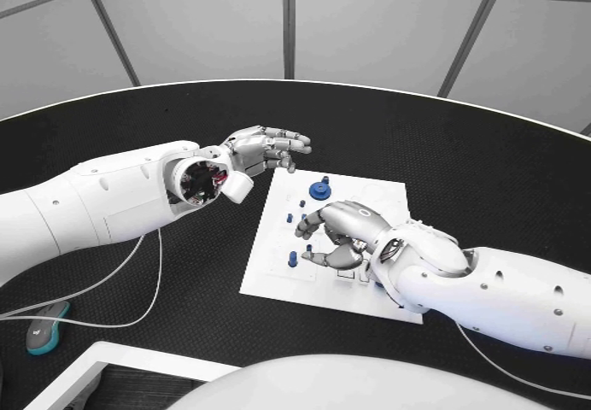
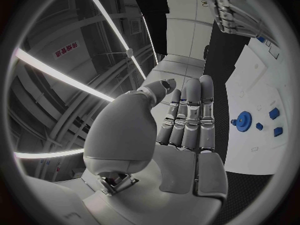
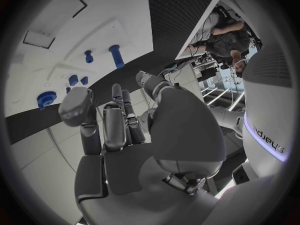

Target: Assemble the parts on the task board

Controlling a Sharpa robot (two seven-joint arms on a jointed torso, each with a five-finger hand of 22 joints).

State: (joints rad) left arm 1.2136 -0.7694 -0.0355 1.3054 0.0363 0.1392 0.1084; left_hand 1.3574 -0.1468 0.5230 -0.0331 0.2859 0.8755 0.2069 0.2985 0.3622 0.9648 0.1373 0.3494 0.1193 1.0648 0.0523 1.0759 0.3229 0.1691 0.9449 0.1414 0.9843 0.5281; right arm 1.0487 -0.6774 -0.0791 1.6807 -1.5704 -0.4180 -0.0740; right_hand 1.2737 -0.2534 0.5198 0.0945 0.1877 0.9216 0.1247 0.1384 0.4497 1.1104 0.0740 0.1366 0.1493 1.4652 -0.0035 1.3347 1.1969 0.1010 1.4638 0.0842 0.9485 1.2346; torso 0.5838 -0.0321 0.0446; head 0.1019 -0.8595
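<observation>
Black table (image 1: pixel 148 120) carries the task board (image 1: pixel 382 192), partly hidden by the empty, partly curled right robot hand (image 1: pixel 335 229).

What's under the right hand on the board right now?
The right hand hovers over the task board, blue parts showing beside its fingers. Anything directly beneath the palm is covered.

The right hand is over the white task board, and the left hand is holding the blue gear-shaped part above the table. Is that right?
Not quite. The left hand holds nothing: the left wrist view shows its palm bare and fingers straight. The blue gear-shaped part stands on the white task board near its far edge, as the head view shows. The right hand is indeed over the board.
</observation>
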